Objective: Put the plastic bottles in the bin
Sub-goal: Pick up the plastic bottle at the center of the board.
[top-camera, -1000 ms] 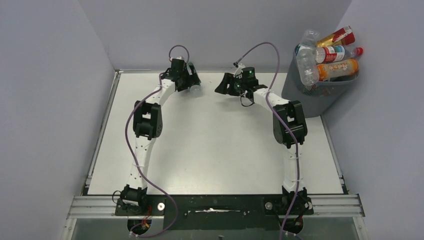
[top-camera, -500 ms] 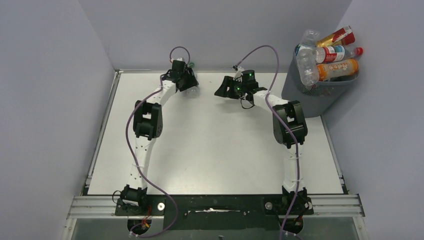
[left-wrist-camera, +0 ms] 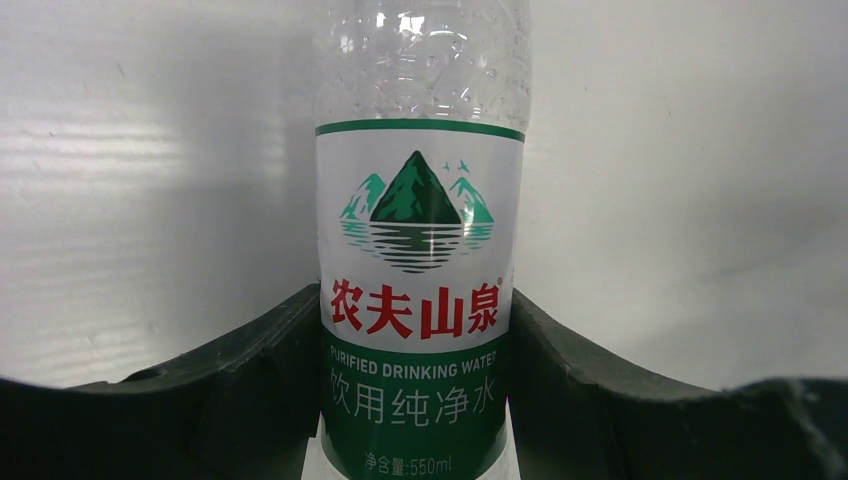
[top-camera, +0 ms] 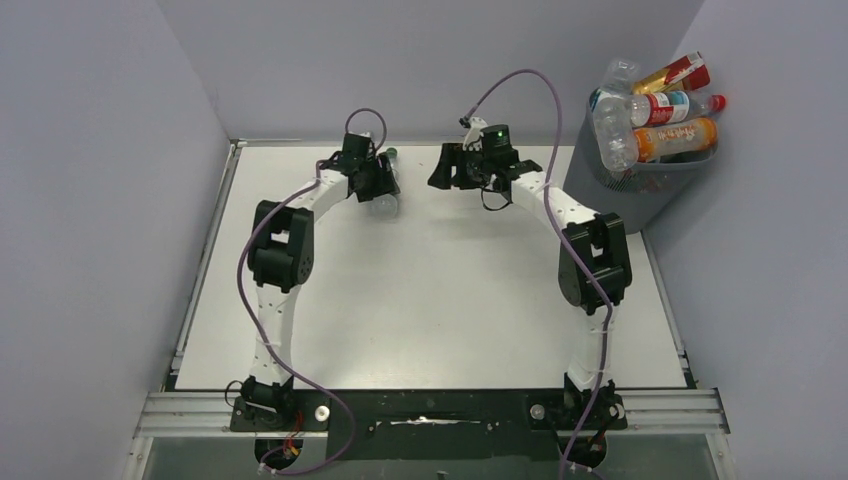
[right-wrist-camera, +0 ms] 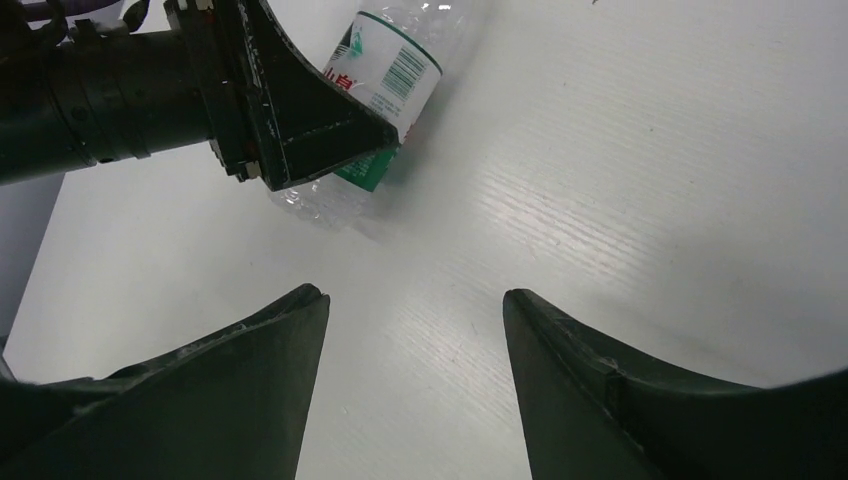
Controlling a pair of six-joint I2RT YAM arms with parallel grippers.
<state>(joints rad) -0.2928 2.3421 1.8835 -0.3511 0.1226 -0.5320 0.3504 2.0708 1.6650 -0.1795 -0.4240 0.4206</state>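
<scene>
A clear plastic bottle (left-wrist-camera: 420, 250) with a white and green label sits between my left gripper's (left-wrist-camera: 413, 295) fingers, which press on both sides of the label. From above, that left gripper (top-camera: 378, 185) is at the far middle of the table, and the bottle's clear end (top-camera: 385, 206) pokes out below it. My right gripper (right-wrist-camera: 415, 295) is open and empty, a short way right of the held bottle (right-wrist-camera: 390, 70). Overhead, the right gripper (top-camera: 445, 170) faces left. The grey bin (top-camera: 640, 195) stands on the table's far right corner, with several bottles (top-camera: 660, 125) heaped above its rim.
The white table (top-camera: 430, 290) has a raised metal frame at its left edge (top-camera: 205, 260). Grey walls close in the back and both sides. Purple cables loop above both wrists. Both arm bases stand on the black rail (top-camera: 430, 410) at the near edge.
The left gripper has shut on the bottle and drawn back a little toward the near side. The right gripper has opened wider and shifted slightly toward the far edge.
</scene>
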